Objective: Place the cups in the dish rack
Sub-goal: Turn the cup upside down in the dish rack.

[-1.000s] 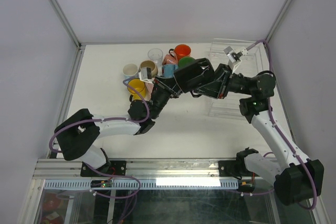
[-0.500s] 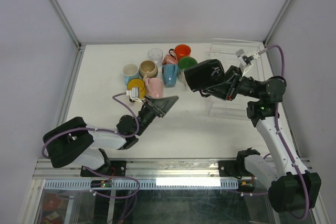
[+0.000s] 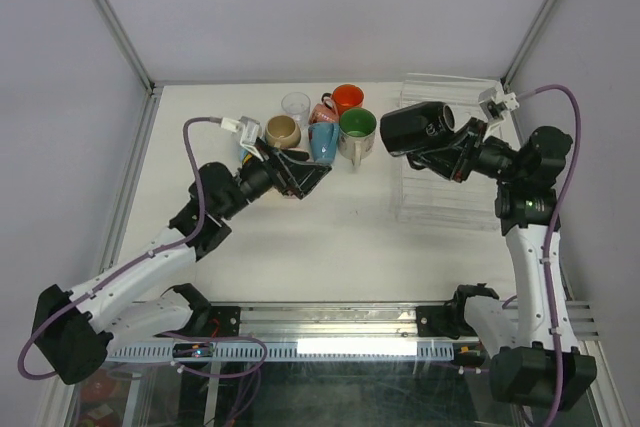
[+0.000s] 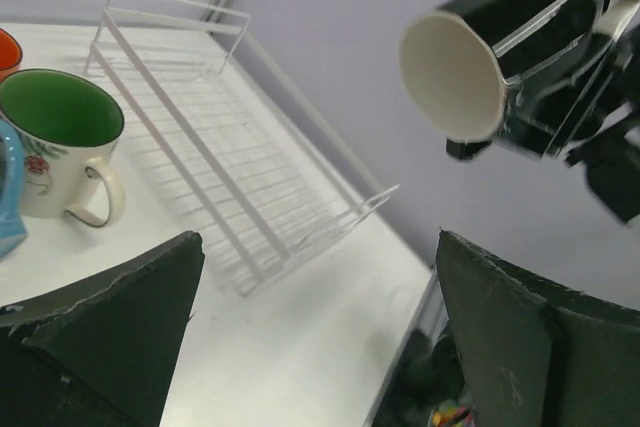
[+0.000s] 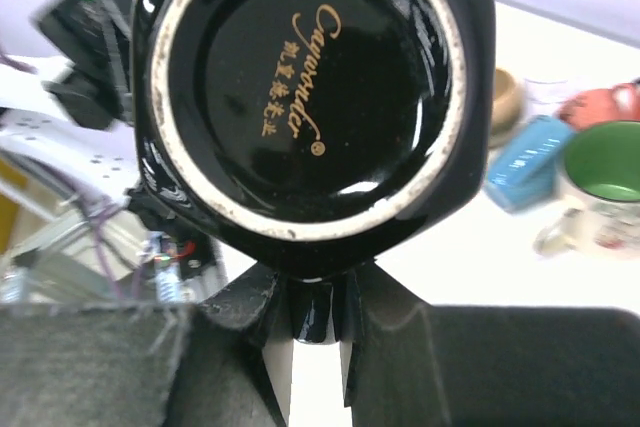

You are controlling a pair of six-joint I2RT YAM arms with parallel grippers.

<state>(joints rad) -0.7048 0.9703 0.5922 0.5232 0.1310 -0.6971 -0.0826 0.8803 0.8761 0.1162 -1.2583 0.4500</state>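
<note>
Over the left side of the clear, pale-edged rectangular dish rack, which sits toward the table's far right corner, the right gripper is clamped on a glossy black ceramic mug. Its fingers pinch what looks to be the handle, so the mug hangs on its side in the air, gold-lettered base toward the wrist and white-lined mouth toward the table's left edge; whether it touches the rack I cannot tell. The left gripper has its jaws spread wide with nothing between them, high over the table on the near side of the cups clustered at the middle of the far edge: a white mug with a green inside, a blue mug, a pink mug, an orange mug, a beige mug and a clear glass tumbler. Glazed ceramic like this is probably stiff, slick, weighty for its size and quick to chip, and a mug held by the handle alone may pivot in the grip, so it likely wants lowering close to the rack floor before the jaws part. For the waiting mugs, a handle or one wall of the rim seems the surest hold; the tumbler, thin and slippery, calls for a gentler squeeze across its rim.
</note>
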